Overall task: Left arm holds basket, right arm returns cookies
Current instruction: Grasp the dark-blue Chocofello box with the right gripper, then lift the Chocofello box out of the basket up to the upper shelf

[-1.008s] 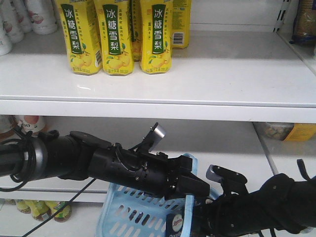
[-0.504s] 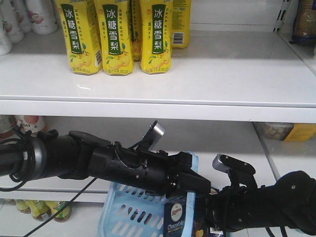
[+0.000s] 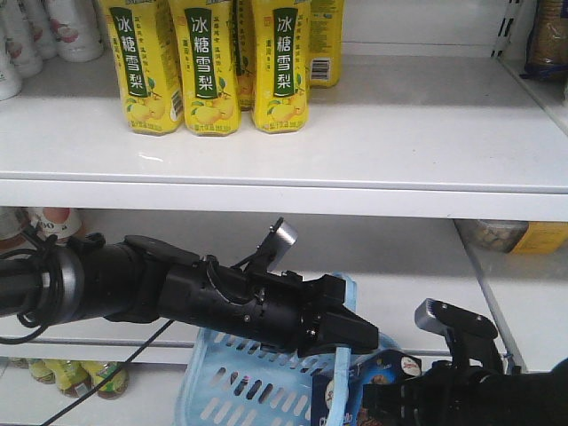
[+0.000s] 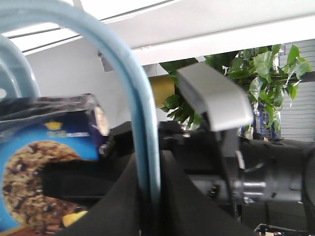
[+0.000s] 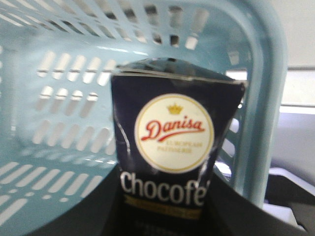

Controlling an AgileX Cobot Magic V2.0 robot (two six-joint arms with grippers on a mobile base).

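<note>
1. Pale blue plastic: the basket hangs in front of the lower shelf. Its hoop handle runs down between my left jaws, which are pressed together on it.
2. My left arm reaches in from the left, roughly level. The silver tab stands up on top of it.
3. My right jaws pinch the cookies. In the right wrist view, black jaw faces show at both lower sides of the carton, with the slotted basket wall behind it.
4. The carton face toward that camera shows a red-and-white oval logo with white lettering beneath.
5. In the front view, the cookies sit at the basket's right end, just beside the handle and tilted. My right arm lies low in the right corner. I cannot tell whether the carton's base is inside the basket or above the rim.
6. In the left wrist view, the carton lies left of the handle with its cookie picture showing. Green plant leaves are in the background.
7. On the upper shelf, yellow-labelled bottles stand upright at the back left, well apart from the basket.
</note>
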